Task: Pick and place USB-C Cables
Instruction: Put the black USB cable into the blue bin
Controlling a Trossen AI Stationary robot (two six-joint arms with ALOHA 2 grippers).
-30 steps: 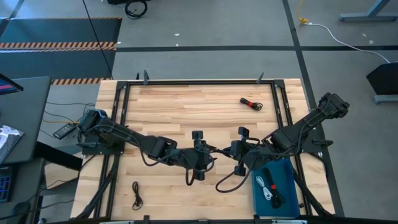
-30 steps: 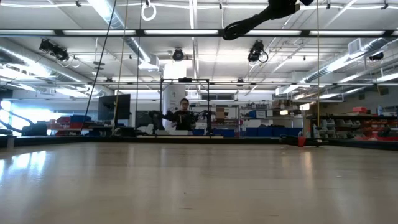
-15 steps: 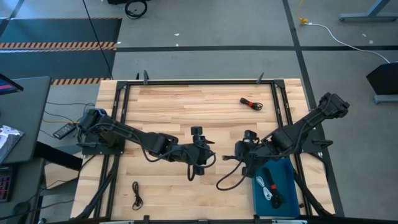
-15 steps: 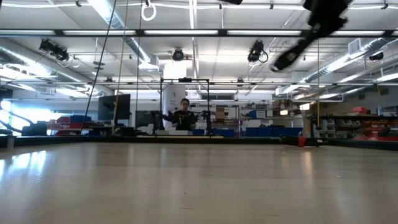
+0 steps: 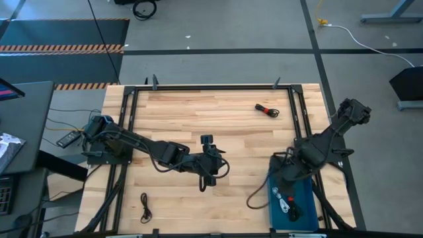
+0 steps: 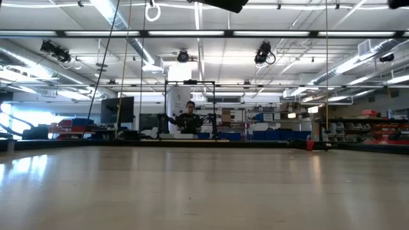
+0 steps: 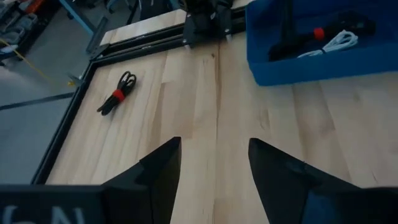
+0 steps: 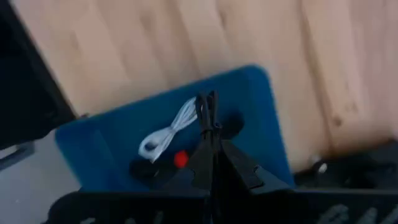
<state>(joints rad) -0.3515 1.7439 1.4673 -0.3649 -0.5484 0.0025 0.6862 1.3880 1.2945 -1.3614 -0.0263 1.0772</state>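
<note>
My right gripper (image 5: 283, 185) hangs over the far end of the blue tray (image 5: 305, 201) and is shut on a black USB-C cable, tied in a short bundle. In the tray lie a white cable (image 8: 168, 132) and a black cable with a red band (image 8: 180, 159). My left gripper (image 7: 214, 168) is open above bare wood at the table's middle (image 5: 220, 165), pointing right. Another red-banded black cable (image 5: 267, 110) lies flat at the far right, also in the left wrist view (image 7: 117, 94). A thin black cable (image 5: 145, 206) lies near left. My right gripper pinches a thin black strand of the cable (image 8: 207, 104) between its two shut fingertips, coming from above over the tray. The rest of the cable is tied in a bundle at the fingertips; the loop (image 5: 253, 196) left of the tray is my right arm's own wire.
A black metal frame (image 5: 299, 119) runs along the table's edges and beside the tray. Open wood lies between the two arms and across the far half. In the low view only a dark piece of arm (image 6: 220, 4) shows at the top, with a person far behind the table.
My right gripper has swung from the table's middle, close to my left gripper, toward the right and near edge and now hangs over the blue tray. The loop of my right arm's own wire has been dragged rightward with it. My left gripper has stayed about where it was.
</note>
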